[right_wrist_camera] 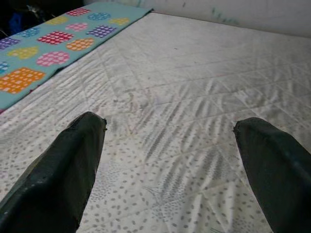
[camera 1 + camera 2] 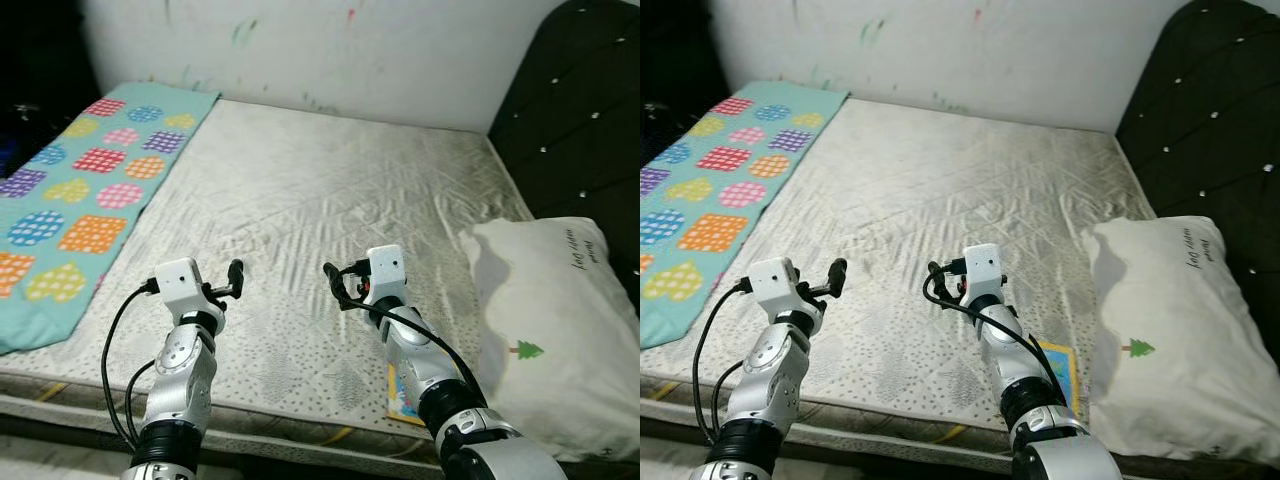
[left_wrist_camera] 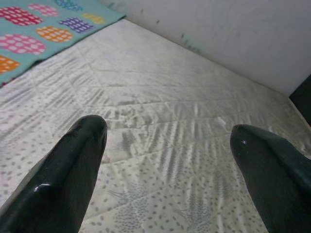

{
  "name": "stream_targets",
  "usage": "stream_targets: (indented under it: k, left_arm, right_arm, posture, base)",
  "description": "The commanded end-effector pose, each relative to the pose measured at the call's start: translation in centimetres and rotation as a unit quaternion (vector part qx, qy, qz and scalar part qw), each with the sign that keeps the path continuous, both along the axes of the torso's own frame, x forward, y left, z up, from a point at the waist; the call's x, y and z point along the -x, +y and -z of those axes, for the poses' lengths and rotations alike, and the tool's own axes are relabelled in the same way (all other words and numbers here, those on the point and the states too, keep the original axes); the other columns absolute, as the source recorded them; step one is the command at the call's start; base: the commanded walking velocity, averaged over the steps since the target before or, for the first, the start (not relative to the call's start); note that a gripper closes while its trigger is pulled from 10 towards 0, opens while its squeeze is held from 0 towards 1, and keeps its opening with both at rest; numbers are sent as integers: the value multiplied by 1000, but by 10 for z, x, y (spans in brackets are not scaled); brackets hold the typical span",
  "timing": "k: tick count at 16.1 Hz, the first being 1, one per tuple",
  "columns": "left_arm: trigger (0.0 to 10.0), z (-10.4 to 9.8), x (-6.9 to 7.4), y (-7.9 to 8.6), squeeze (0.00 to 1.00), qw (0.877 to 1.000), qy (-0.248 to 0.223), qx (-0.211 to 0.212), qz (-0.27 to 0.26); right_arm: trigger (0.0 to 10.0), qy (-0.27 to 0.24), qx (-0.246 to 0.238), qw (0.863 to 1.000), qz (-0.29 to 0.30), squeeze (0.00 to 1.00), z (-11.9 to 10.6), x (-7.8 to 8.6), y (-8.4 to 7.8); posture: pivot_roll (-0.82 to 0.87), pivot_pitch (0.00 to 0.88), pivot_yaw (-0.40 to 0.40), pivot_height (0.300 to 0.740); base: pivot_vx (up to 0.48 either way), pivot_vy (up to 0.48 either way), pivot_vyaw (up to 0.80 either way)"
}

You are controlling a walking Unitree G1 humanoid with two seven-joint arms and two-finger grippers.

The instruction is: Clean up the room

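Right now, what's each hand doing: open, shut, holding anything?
Left hand: open, holding nothing, above the white quilted mattress.
Right hand: open, holding nothing, above the same mattress.

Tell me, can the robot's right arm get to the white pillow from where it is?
Probably yes. The white pillow lies on the mattress just to the right of the right gripper, with nothing between them. Its jaws are open and empty, so a short sideways swing should do.

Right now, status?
Left gripper and right gripper open, empty, over mattress. Patterned blanket left, pillow right. Nothing blocking.
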State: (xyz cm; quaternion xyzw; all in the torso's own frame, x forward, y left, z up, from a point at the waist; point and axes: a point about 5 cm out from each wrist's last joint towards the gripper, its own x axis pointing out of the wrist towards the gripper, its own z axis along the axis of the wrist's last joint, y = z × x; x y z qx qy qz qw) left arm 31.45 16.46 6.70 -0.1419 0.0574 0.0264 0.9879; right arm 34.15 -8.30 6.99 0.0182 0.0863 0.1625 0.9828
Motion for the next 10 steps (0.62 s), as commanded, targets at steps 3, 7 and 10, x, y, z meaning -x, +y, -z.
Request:
stream_targets:
  k: [3, 7, 10]
  left_arm:
    - [10000, -2, -3, -2, 0, 1000, -3, 0, 2]
    - [10000, -2, -4, -3, 0, 1000, -2, 1, 3]
    - [10000, -2, -4, -3, 0, 1000, -2, 1, 4]
  right_arm:
    - [10000, 0, 5, 1000, -1, 0, -3, -3, -1]
    - [10000, 0, 6, 1000, -1, 0, -3, -4, -1]
    - [10000, 0, 9, 1000, -1, 0, -3, -4, -1]
  posture:
    - [-113, 0, -66, 740]
    - [-113, 0, -65, 740]
    - [-113, 0, -65, 740]
  base:
    - [0, 339, 0]
    - [0, 347, 0]
    - [0, 351, 0]
